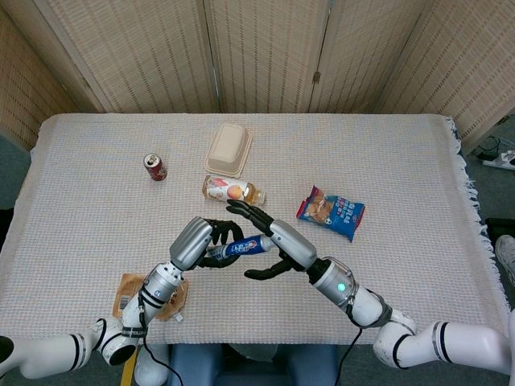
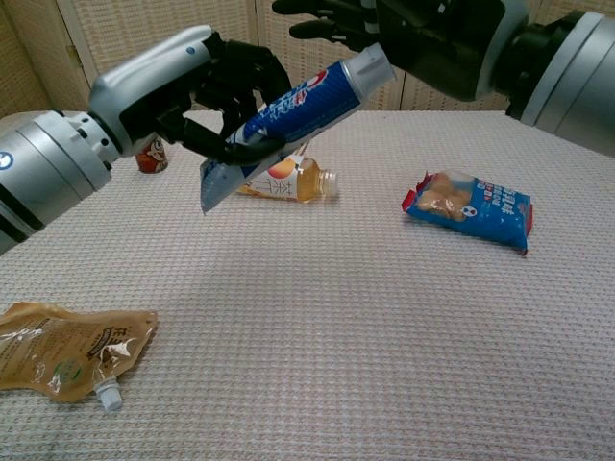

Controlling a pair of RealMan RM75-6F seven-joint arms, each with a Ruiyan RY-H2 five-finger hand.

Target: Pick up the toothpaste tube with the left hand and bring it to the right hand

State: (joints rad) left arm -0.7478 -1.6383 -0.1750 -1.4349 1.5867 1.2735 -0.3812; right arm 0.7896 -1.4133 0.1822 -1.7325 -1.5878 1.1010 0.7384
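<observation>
In the head view, the left hand [image 1: 201,240] holds the toothpaste tube [image 1: 240,246] in the air above the table [image 1: 96,161], its fingers wrapped around the flat end. The cap end of the tube points to the right hand [image 1: 269,245], which is spread around it, fingers above and thumb below, not closed. The step in hand seems to be the handover itself: the tube is already brought to the right hand.

In the chest view, the left hand [image 2: 207,91] clamps the lower part of the toothpaste tube [image 2: 288,115], which is tilted with the cap up. The cap touches or nearly touches the right hand [image 2: 404,34]; I cannot tell which. I judge that the next move needs the right fingers to close on the cap end before the left hand lets go.
</observation>
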